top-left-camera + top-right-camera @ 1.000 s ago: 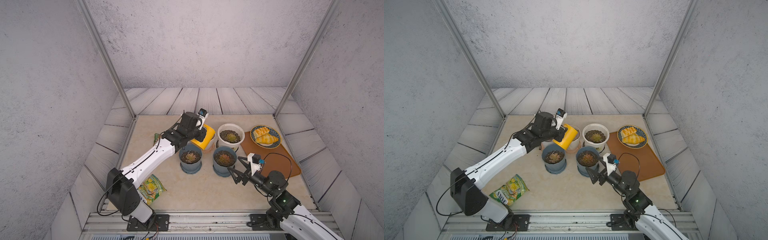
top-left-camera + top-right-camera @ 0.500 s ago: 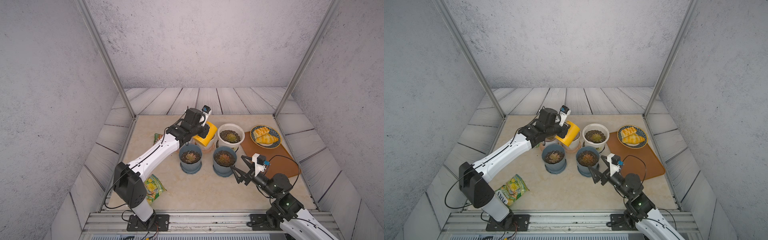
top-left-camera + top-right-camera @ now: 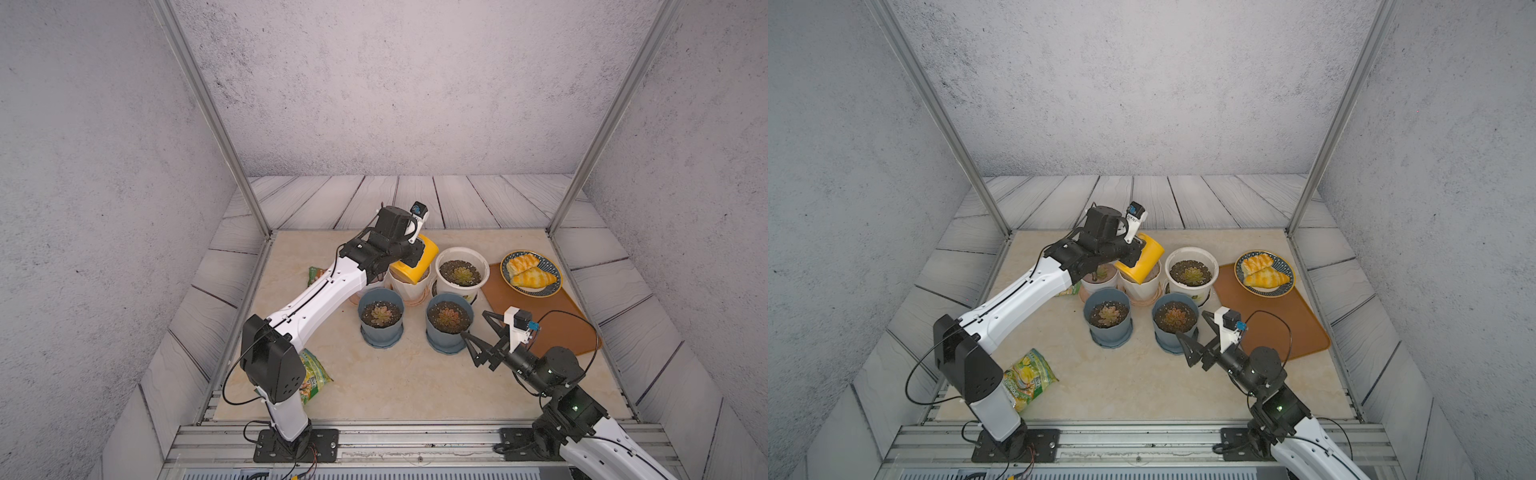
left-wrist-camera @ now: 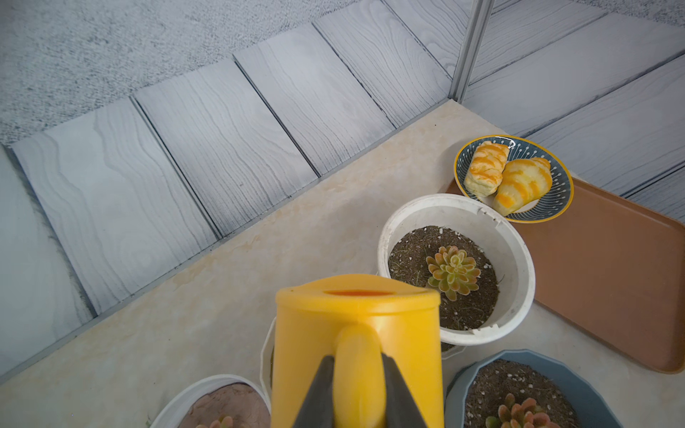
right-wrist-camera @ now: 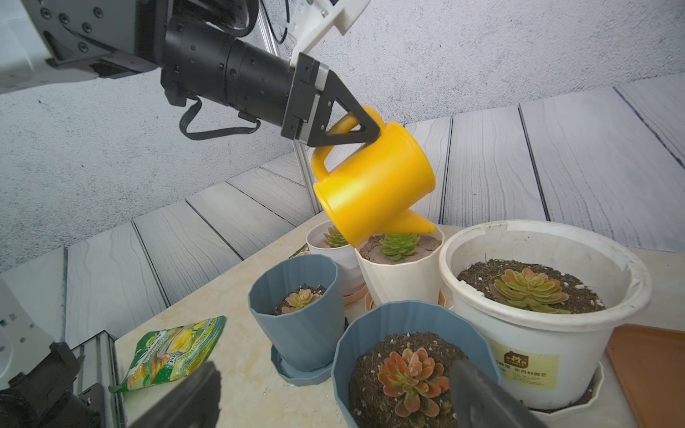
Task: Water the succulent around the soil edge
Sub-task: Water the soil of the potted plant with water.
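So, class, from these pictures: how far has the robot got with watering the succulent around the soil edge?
Done: the left gripper is shut on the handle of the yellow watering can, held off the table. In hand: the can is tilted, its spout above the cream pot, near the rim beside the green succulent; no water stream shows. Left: pouring round the soil edge. The right gripper is open, holding nothing.

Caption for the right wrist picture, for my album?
A yellow watering can, handle in the left jaws, tilts over a green succulent in a cream pot.

Lab test booth (aluminium frame [image 3: 210, 116], printed walls [image 3: 395, 83]).
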